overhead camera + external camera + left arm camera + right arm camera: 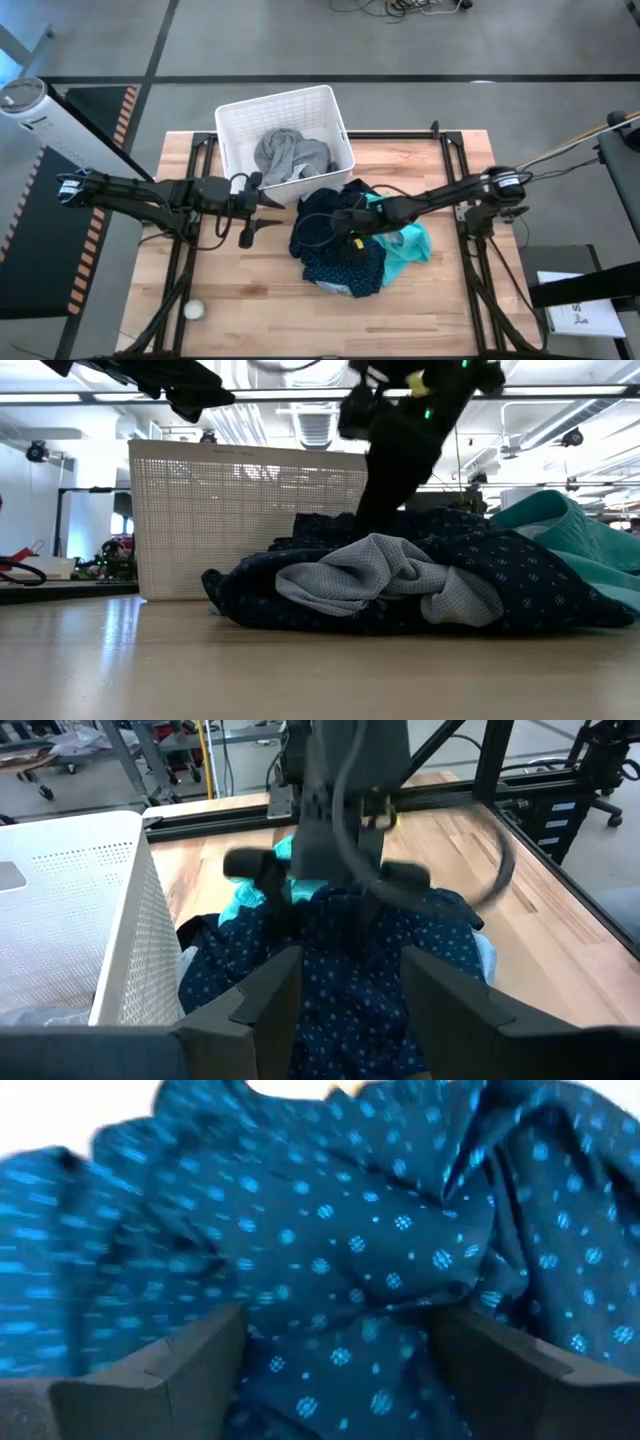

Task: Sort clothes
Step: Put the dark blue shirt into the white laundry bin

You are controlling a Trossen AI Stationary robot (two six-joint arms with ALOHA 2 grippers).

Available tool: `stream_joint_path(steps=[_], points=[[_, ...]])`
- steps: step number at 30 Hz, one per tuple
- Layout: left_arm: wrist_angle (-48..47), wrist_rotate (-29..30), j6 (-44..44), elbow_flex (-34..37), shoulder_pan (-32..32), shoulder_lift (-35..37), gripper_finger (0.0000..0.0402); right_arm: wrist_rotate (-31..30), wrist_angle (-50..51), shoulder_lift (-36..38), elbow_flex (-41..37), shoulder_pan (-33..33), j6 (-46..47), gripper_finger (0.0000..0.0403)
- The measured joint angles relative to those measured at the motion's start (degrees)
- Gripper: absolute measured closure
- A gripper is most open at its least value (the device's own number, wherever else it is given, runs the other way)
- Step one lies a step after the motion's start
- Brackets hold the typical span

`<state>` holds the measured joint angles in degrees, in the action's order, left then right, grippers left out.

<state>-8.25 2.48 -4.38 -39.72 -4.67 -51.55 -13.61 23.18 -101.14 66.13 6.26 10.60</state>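
- High view: we see the right gripper (pixel 345 222) down over the heap of clothes in the middle of the wooden table (pixel 270 290), right above the navy dotted garment (pixel 335 255). We judge the step in hand to be the reach for the next piece to sort. The left gripper (pixel 262 215) hangs just beside the white basket (pixel 240 125), fingers spread, holding nothing. A grey garment (pixel 290 155) already lies inside the basket, and the teal garment (pixel 405 240) pokes out from under the navy one on the side toward the right arm's base

- Low view: the heap lies in front of the basket, nearer the camera; a grey fold (pixel 390 575) is wrapped into the navy cloth, with the teal piece behind. The pieces are tangled, so we expect the next lift may drag more than one

- Left wrist view: past the left arm's own parted fingers (pixel 265 995) we see the right arm planted on the navy fabric, close beside the basket wall

- Right wrist view: the right fingers (pixel 190 1355) stand wide apart with dotted navy cloth between and ahead of them, nothing pinched yet. The next move calls for sinking into a fold, closing, and lifting clear
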Motion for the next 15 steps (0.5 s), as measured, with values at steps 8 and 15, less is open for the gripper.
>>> stream_joint_path(steps=[8,15], points=[[-0.1,-0.1,0.0,0.0,0.0,0.0,0.0247,0.9,-0.2,-5.4,0.1,0.0,2.2,0.0153],[-0.1,-0.2,0.0,0.0,0.0,0.0,0.0247,1.8,1.0,-3.7,0.7,0.2,0.1,0.0329]])
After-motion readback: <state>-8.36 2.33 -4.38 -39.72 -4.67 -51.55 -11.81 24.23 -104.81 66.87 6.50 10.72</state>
